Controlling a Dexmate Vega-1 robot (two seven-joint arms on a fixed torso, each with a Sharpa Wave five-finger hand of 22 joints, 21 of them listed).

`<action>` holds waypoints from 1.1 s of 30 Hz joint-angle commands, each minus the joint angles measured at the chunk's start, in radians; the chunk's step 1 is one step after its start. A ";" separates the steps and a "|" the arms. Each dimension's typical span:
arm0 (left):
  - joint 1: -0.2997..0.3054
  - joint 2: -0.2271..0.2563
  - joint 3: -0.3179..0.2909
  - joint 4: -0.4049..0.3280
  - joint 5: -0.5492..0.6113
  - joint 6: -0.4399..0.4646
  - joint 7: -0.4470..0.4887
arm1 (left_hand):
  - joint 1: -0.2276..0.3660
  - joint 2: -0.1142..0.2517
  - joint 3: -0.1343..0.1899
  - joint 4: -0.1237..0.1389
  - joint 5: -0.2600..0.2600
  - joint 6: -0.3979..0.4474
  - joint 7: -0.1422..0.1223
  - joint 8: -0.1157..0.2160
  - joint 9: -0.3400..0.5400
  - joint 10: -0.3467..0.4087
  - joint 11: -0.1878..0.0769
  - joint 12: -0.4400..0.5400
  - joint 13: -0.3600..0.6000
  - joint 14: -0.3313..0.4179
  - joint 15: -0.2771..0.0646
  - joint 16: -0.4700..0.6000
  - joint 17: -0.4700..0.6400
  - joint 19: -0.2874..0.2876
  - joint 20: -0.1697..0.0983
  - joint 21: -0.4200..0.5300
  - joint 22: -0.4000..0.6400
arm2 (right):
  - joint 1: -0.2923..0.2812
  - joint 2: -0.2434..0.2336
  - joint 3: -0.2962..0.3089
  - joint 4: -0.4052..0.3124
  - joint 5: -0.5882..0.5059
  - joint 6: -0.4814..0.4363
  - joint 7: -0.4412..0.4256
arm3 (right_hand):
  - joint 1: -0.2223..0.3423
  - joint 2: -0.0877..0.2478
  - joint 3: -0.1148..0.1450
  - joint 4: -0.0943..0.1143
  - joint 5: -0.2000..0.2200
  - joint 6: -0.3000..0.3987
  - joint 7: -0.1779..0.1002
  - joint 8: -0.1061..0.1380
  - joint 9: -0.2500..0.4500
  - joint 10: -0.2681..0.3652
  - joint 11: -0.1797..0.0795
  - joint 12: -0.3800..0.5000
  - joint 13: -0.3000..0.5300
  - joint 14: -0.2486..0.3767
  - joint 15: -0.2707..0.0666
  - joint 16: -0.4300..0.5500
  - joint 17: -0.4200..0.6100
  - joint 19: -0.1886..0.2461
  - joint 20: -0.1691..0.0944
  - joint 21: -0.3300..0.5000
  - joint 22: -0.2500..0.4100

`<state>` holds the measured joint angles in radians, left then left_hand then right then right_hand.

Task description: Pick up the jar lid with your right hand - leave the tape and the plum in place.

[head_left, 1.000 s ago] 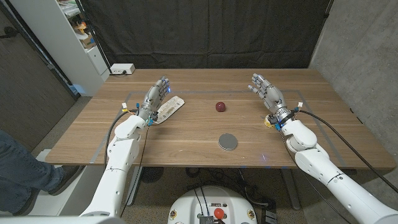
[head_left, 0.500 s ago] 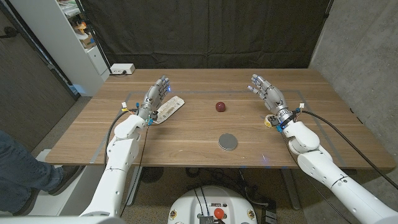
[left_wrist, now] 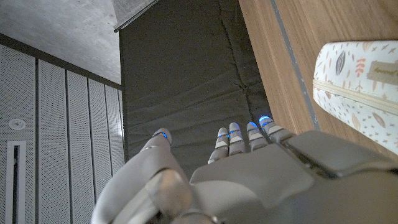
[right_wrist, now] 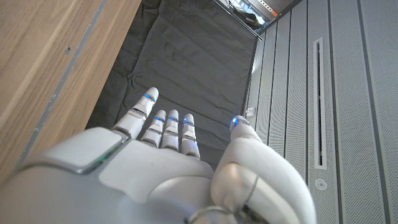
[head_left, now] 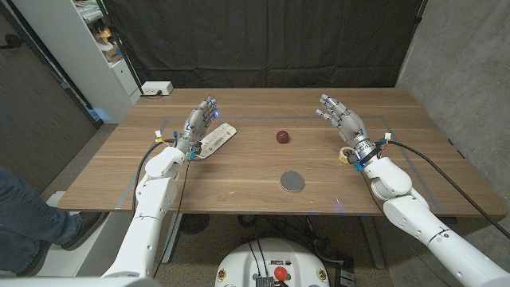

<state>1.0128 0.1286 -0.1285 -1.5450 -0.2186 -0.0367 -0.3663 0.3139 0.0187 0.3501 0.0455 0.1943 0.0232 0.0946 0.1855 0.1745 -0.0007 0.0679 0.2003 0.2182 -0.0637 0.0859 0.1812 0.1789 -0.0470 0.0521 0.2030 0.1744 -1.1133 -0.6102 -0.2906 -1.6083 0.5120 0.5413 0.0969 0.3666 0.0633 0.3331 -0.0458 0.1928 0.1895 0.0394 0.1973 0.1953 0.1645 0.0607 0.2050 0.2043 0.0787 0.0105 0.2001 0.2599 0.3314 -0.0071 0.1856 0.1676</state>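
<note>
The lid (head_left: 292,182) lies flat on the bench (head_left: 239,171), near the front edge at the middle, round, so no long axis shows; the plum (head_left: 282,136) sits farther back, well apart; the tape (head_left: 347,153) lies at the right, just beside the right wrist; the right hand (head_left: 341,117) is empty, fingers wide; the left hand (head_left: 199,123) is empty, fingers apart, beside a patterned pouch (head_left: 217,138), zipped, contents hidden.

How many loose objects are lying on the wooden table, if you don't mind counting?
4: jar lid near front, plum mid-table, patterned pouch beside left hand, tape partly hidden by right hand.
</note>
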 commanded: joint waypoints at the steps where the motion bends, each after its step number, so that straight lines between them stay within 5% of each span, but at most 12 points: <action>1: 0.005 0.005 -0.001 -0.012 0.003 0.006 -0.004 | 0.004 0.011 0.001 -0.006 -0.006 0.003 0.008 0.002 0.004 0.003 0.002 0.009 0.001 -0.001 0.004 0.006 0.003 -0.008 0.003 0.000 0.006 | -0.016 0.000 0.003 -0.014 -0.031 0.036 -0.001 | -0.002 0.008 0.000 -0.005 0.004 0.006 -0.003 0.004 0.001 0.003 -0.002 0.001 0.003 0.009 -0.002 0.004 0.000 0.012 -0.001 0.009 0.003; 33: 0.016 0.000 0.007 -0.027 0.005 0.004 0.002 | 0.001 0.016 -0.003 -0.014 -0.006 0.002 0.010 0.001 0.005 0.001 0.005 0.010 -0.009 -0.001 0.007 0.006 0.003 -0.009 0.005 -0.002 0.006 | -0.068 -0.011 0.022 -0.053 -0.098 0.121 0.008 | -0.006 0.008 -0.002 -0.008 0.005 0.009 -0.008 0.004 0.000 0.005 -0.004 0.000 0.001 0.012 -0.003 0.004 -0.008 0.013 0.000 0.008 0.003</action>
<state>1.0283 0.1305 -0.1246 -1.5759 -0.2126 -0.0277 -0.3653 0.3124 0.0281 0.3440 0.0395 0.1876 0.0232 0.0946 0.1855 0.1745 -0.0007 0.0678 0.2003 0.2089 -0.0637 0.0858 0.1812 0.1789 -0.0506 0.0556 0.2030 0.1743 -1.1631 -0.6208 -0.2738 -1.6502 0.4255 0.6337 0.0970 0.3610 0.0689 0.3287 -0.0498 0.1928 0.1949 0.0339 0.1973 0.1954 0.1644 0.0607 0.2050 0.2046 0.0824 0.0069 0.2001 0.2507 0.3349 -0.0107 0.1856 0.1678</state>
